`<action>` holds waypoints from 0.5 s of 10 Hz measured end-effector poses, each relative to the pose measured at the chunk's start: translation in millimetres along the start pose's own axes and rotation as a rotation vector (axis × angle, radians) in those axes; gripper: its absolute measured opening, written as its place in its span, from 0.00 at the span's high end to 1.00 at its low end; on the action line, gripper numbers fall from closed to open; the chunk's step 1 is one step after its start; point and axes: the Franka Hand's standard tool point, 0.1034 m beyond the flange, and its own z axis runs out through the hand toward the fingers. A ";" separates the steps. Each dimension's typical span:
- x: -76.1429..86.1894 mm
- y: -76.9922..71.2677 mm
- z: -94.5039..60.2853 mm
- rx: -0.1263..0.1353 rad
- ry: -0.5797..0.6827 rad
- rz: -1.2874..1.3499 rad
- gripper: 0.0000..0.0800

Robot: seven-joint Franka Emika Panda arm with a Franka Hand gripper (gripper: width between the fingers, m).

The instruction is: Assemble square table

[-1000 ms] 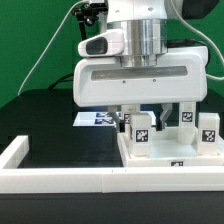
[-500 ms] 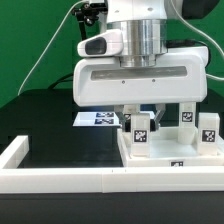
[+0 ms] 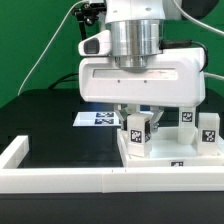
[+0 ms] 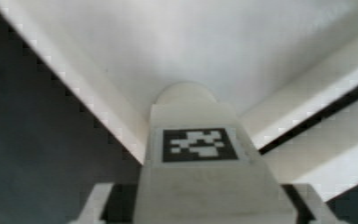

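gripper (image 3: 137, 118) was clamped on a tagged leg (image 3: 138, 131), fingers pinching its top | that leg stood upright on the square slab (image 3: 160, 158) near the slab's front corner | two more legs (image 3: 186, 113) (image 3: 209, 128) stood farther back on the slab | marker board (image 3: 97, 119) lay flat just behind the slab | wrist view: leg's tag (image 4: 199, 144) dead center between the fingers (image 4: 101, 203)

The arm points straight down, its gripper (image 3: 137, 118) low over the work area, fingers (image 4: 101, 205) closed on a leg (image 3: 137, 131).
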 end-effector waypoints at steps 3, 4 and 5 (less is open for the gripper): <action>-4.5 -0.7 0.6 -0.006 -0.017 0.386 0.64; -4.8 -1.5 0.8 -0.003 -0.023 0.499 0.64; -4.5 -1.5 1.0 -0.003 -0.023 0.579 0.64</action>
